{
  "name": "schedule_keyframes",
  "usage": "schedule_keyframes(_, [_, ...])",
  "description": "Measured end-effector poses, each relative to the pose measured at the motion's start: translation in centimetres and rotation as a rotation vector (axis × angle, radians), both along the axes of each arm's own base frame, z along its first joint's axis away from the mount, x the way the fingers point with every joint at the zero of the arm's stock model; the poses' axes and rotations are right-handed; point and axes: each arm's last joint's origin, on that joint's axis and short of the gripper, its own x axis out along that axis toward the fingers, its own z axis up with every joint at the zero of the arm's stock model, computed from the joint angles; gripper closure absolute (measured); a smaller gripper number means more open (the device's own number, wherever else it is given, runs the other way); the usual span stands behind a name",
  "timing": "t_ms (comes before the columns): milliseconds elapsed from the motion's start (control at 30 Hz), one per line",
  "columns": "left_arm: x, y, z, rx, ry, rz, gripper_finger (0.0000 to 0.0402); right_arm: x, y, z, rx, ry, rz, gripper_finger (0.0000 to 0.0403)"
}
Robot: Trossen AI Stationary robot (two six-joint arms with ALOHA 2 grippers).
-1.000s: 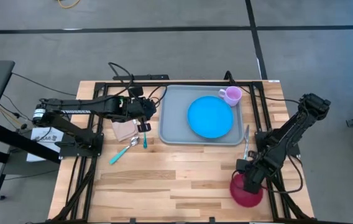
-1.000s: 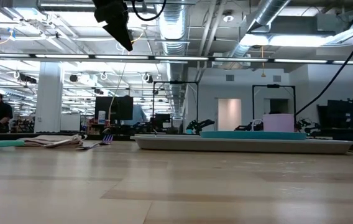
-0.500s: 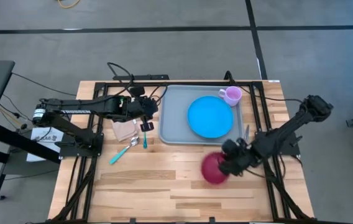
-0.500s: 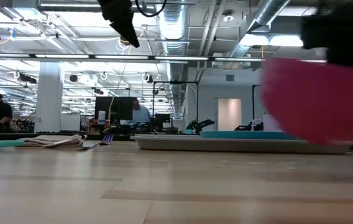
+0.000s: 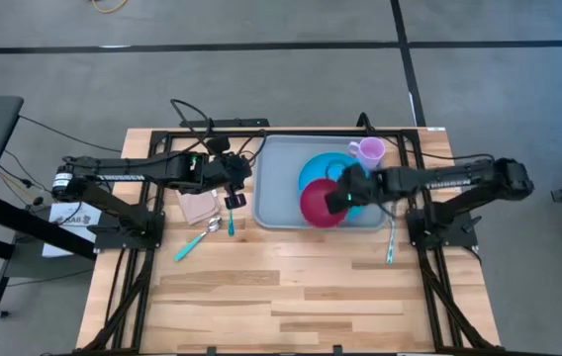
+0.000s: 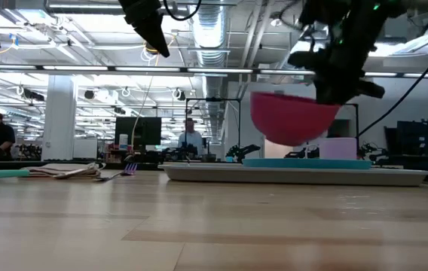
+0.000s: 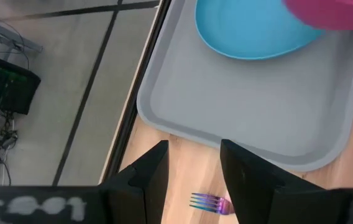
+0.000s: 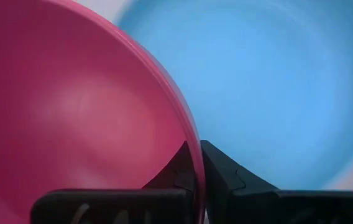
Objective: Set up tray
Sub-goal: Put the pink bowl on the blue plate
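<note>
The grey-blue tray (image 5: 273, 188) lies flat at the table's far middle, with a round blue plate (image 5: 315, 166) on it and a lilac mug (image 5: 368, 151) in its far right corner. My right gripper (image 5: 343, 198) is shut on a magenta bowl (image 5: 319, 203), which hangs above the plate's near side; the low view shows the bowl (image 6: 293, 117) clear of the tray (image 6: 297, 175). My left gripper (image 7: 192, 168) hovers open just off the tray's left edge (image 7: 164, 121), above a fork (image 7: 210, 202). My right gripper pinches the bowl's rim (image 8: 192, 146) on its right side, with one finger (image 8: 176, 171) inside the bowl and the other finger (image 8: 226, 171) outside. It comes from the table's right. The bowl is lifted clear and mouth-up above the plate (image 8: 276, 87).
Left of the tray lie a folded napkin (image 5: 199, 206), the fork (image 5: 230, 222) and a teal spoon (image 5: 197, 242). A teal-handled utensil (image 5: 390, 242) lies off the tray's near right corner. The near half of the wooden table (image 5: 281, 297) is bare.
My right gripper has lifted the magenta bowl from the table's near right corner. It has carried the bowl left and toward the far edge, and the bowl now hangs over the blue plate on the tray. The left arm has kept still.
</note>
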Motion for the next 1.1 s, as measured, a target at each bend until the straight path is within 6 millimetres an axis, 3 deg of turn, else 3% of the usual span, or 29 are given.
schedule_keyframes(167, [-0.2,0.0,-0.2,-0.008,0.029,-0.005,0.0264,-1.7,-3.5,-0.7,0.070,0.141,-0.127,0.0396])
schedule_keyframes(533, [-0.4,0.0,-0.3,-0.010,0.047,-0.006,0.0264,-2.3,-7.2,-1.8,0.097,0.193,-0.226,0.0394])
schedule_keyframes(833, [-0.4,0.0,-0.3,-0.012,0.050,-0.007,0.0264,-1.5,-8.7,-4.7,0.197,0.289,-0.209,0.0362])
schedule_keyframes(967, [-0.4,0.0,-0.3,-0.012,0.050,-0.007,0.0264,-1.3,-9.0,-5.0,0.234,0.273,-0.174,0.0338])
schedule_keyframes(1100, [-0.4,0.0,-0.3,-0.012,0.049,-0.007,0.0264,-1.1,-9.0,-3.9,0.231,0.239,-0.164,0.0317])
